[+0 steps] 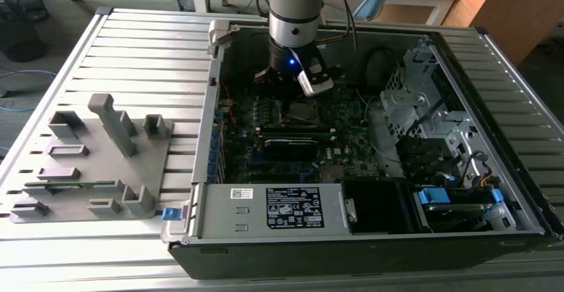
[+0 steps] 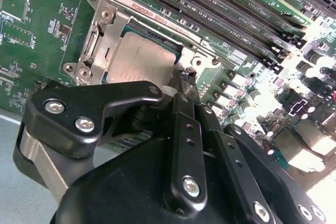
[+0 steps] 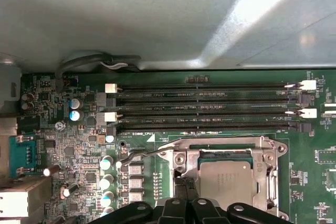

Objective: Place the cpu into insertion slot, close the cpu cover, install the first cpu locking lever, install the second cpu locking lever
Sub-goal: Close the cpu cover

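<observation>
The cpu (image 2: 142,59) (image 3: 226,182), a dull silver square, lies flat in the insertion slot (image 1: 302,111). The cpu cover (image 2: 100,30) (image 3: 190,158), a silvery frame, rests down around it with the chip showing through its window. A thin wire locking lever (image 3: 144,152) runs off one socket corner and curls at its end. My gripper (image 2: 185,74) (image 3: 181,184) reaches down into the open computer case (image 1: 211,107). Its black fingers (image 2: 181,129) are drawn together, and their tips sit at the socket corner beside the cover. They do not pinch the lever.
Long black memory slots (image 3: 205,106) run beside the socket. Capacitors (image 3: 75,108) and connectors crowd the board. A labelled power supply box (image 1: 282,207) and a drive cage (image 1: 423,100) wall in the board. A grey parts fixture (image 1: 97,166) stands at the exterior view's left.
</observation>
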`<state>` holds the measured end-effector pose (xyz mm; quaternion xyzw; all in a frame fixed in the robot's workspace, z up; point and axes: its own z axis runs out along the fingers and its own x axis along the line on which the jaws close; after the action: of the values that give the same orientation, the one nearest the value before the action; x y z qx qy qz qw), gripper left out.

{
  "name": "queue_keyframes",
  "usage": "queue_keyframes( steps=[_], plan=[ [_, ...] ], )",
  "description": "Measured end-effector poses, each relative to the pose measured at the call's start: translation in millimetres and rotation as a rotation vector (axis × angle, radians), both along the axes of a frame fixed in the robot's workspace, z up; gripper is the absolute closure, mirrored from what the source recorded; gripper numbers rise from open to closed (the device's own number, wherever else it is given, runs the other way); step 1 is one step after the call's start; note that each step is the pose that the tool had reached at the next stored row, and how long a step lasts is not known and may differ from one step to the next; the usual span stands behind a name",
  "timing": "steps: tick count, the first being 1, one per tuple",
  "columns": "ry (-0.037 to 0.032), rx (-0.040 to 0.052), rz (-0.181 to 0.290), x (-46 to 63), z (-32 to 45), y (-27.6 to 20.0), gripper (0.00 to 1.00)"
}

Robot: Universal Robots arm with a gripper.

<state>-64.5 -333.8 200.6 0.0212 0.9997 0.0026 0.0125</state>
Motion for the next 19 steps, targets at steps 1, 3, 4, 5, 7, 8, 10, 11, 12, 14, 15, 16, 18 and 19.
queue_keyframes(
  steps=[1, 3, 4, 5, 7, 8, 10, 11, 12, 14, 15, 16, 18, 19],
  plan=[
    [0.0006, -0.0009, 0.000, -0.1, 1.8, -0.2, 0.89],
    [0.0007, -0.0012, 0.000, -0.1, 4.6, -0.2, 0.89],
    [0.0007, -0.0012, 0.000, -0.2, 6.0, -0.2, 0.89],
    [0.0008, -0.0013, 0.000, -0.1, 7.5, -0.2, 0.89],
    [0.0006, -0.0011, 0.000, -0.1, 11.5, -0.2, 0.89],
    [0.0006, -0.0012, 0.000, -0.1, 14.3, -0.2, 0.89],
    [0.0007, -0.0013, 0.000, -0.1, 19.4, -0.2, 0.89],
    [0.0006, -0.0014, 0.000, -0.1, 20.3, -0.3, 0.89],
    [0.0005, -0.0011, 0.000, -0.1, 20.3, -0.2, 0.89],
    [0.0005, -0.0011, 0.000, 0.2, 20.3, -0.2, 0.89],
    [0.0007, -0.0013, 0.000, 1.4, 20.4, -0.2, 0.89],
    [0.0007, -0.0013, 0.000, 3.4, 20.3, -0.2, 0.89],
    [0.0006, -0.0012, 0.000, 9.2, 20.2, -0.3, 0.89],
    [0.0006, -0.0012, 0.000, 12.6, 20.2, -0.3, 0.89]
  ],
)
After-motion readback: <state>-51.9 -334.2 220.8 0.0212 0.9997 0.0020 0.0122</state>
